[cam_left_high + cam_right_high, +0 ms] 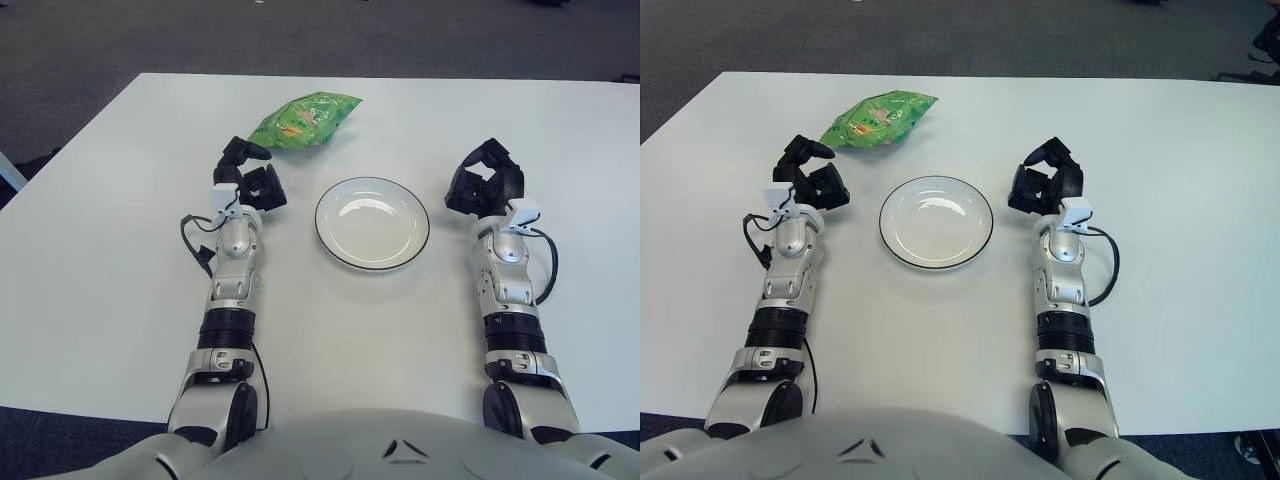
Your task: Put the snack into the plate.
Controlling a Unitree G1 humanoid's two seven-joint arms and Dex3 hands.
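The snack [305, 120] is a bright green bag with lighter green patches and small orange-yellow marks on its face. The plate [372, 222] is white, its rim edged by a thin dark line. The worktop [100, 260] is plain white — the floor [300, 35] beyond it dark grey. Each robot hand — left [248, 178], right [486, 180] — is black, on silver-grey forearms with white wrist parts and black cables.
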